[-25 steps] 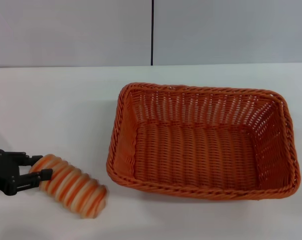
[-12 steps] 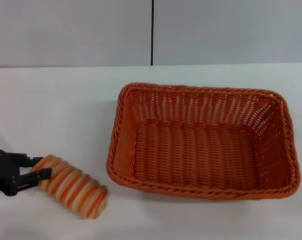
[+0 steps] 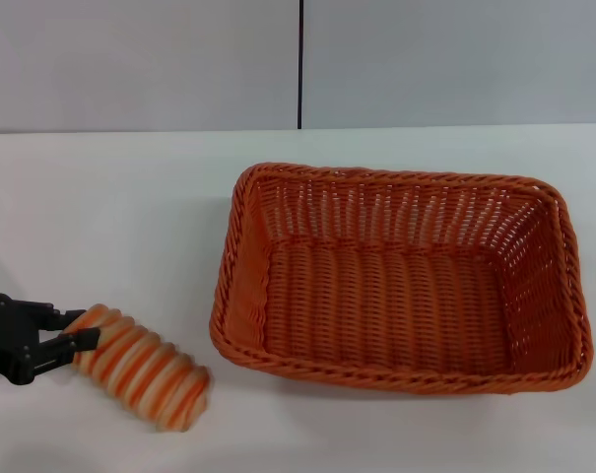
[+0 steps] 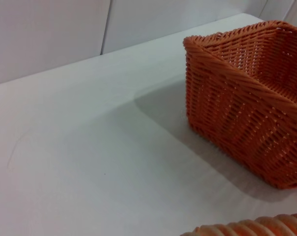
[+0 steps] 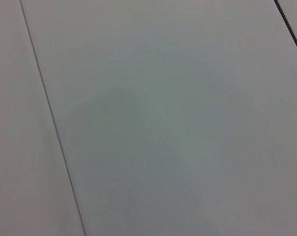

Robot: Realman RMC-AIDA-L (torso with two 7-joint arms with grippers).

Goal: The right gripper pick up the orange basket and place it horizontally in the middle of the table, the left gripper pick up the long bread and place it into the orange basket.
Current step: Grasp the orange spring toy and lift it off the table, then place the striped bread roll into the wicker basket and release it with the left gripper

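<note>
The orange basket (image 3: 401,178) sits lengthwise across the middle-right of the white table (image 3: 110,217), and it is empty. The long bread (image 3: 145,367), cream with orange stripes, lies on the table by the basket's near-left corner. My left gripper (image 3: 73,328) is at the lower left, with its two black fingers shut on the bread's left end. The left wrist view shows a corner of the basket (image 4: 241,93) and a strip of the bread (image 4: 256,227). The right gripper is out of view.
A grey panelled wall (image 3: 140,59) with a dark vertical seam stands behind the table. The right wrist view shows only a plain grey panel (image 5: 163,123). Bare tabletop lies to the left of the basket and behind it.
The left gripper's fingers have drawn in slightly on the bread's end, and the bread has barely shifted. The basket has not moved.
</note>
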